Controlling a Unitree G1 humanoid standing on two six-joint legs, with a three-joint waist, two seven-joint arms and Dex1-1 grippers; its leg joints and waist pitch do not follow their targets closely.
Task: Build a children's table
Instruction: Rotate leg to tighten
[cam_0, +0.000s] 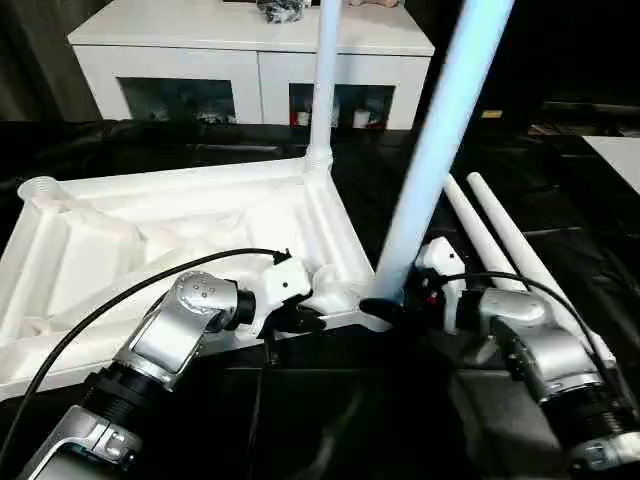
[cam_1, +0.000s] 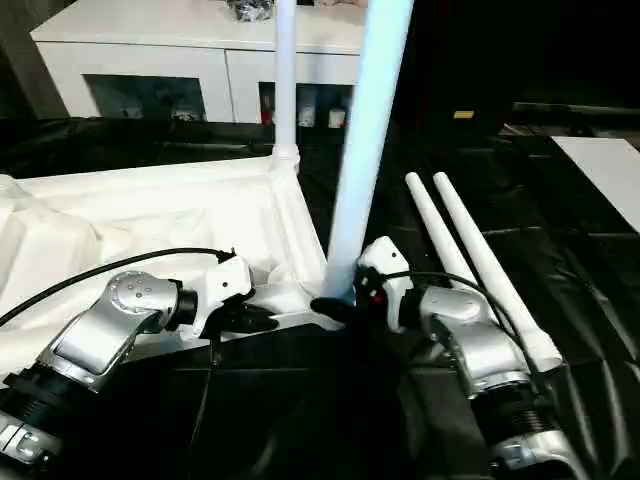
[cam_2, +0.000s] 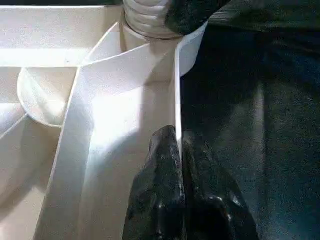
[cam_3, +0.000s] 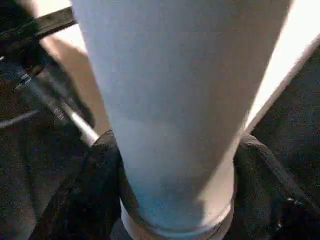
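Left pincer (cam_0: 312, 318): closed on the thin side wall of the tabletop, at the near edge, one finger (cam_2: 159, 185) on each side of the wall.
Right pincer (cam_0: 392, 308): its two black fingers (cam_3: 92, 195) stand on both sides of the bottom end of the near leg, close against it; I cannot tell if they press it.
Near leg (cam_0: 440, 130): a long white tube, standing in the near right corner socket of the tabletop, a little tilted to the right as it goes up, and it leaves the head views at the top.
Tabletop (cam_0: 150, 240): white plastic, lying upside down on the surface with the ribbed underside up, left of the middle.
Empty socket (cam_0: 38, 187): round, at the far left corner of the tabletop.
Loose legs (cam_0: 500, 240): two white tubes lying side by side on the surface, just right of the right pincer, pointing away from the robot.
Far leg (cam_0: 324, 80): standing upright in the far right corner socket.
Surface (cam_0: 400, 170): covered with black cloth.
Cabinet (cam_0: 250, 50): white, with glass doors, behind the surface.
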